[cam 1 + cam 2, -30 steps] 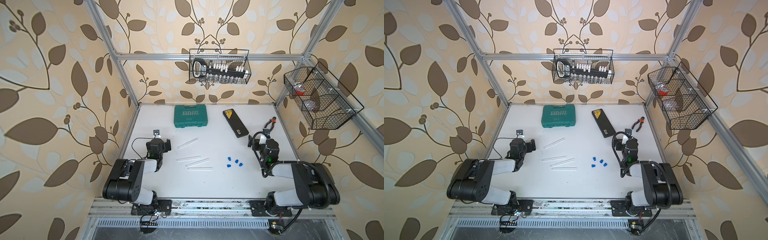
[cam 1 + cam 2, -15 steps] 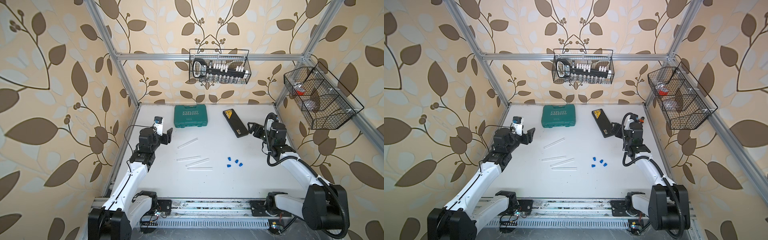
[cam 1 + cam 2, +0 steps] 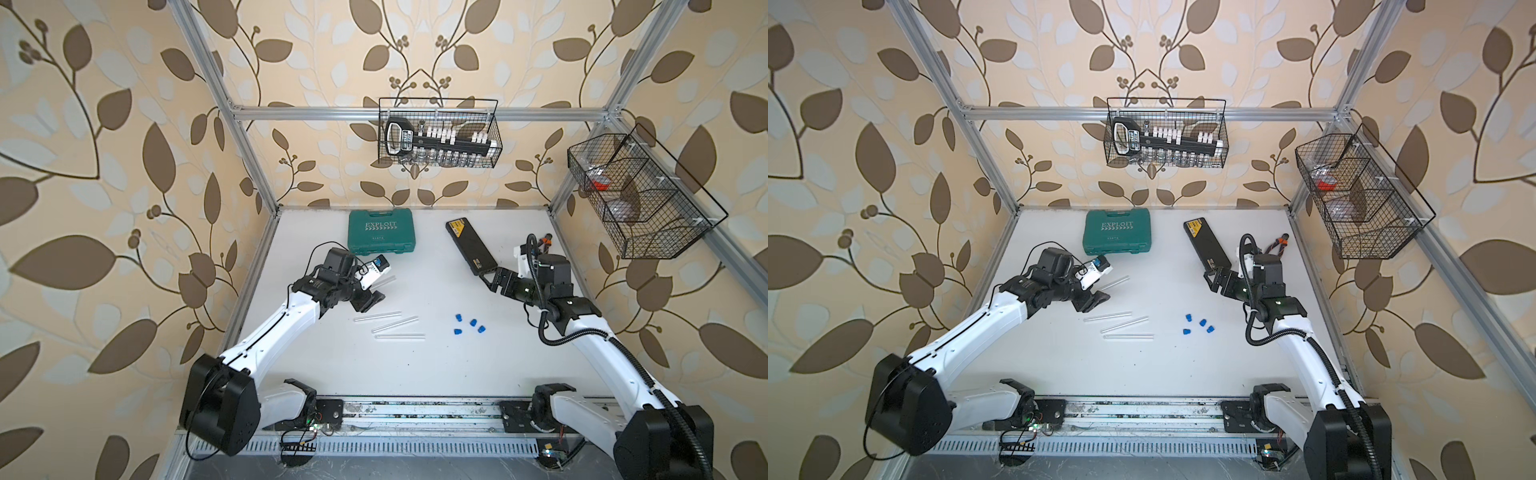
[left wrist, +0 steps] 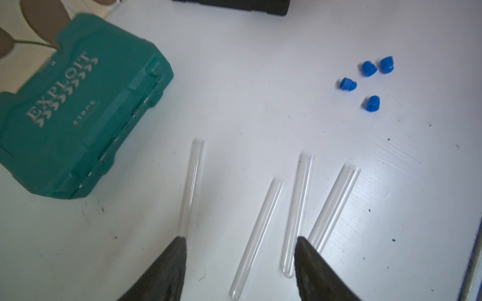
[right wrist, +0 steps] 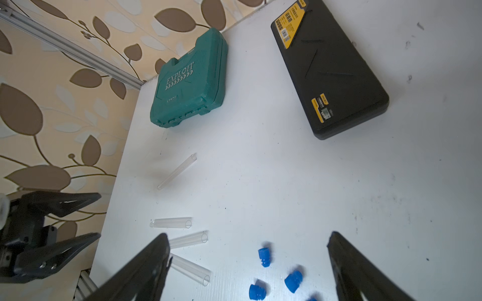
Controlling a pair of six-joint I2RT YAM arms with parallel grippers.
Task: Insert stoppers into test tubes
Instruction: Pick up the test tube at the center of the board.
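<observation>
Clear test tubes lie just ahead of the left hand, open and empty.

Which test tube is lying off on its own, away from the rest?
The tube nearest the green case; the other three lie close together.
</observation>
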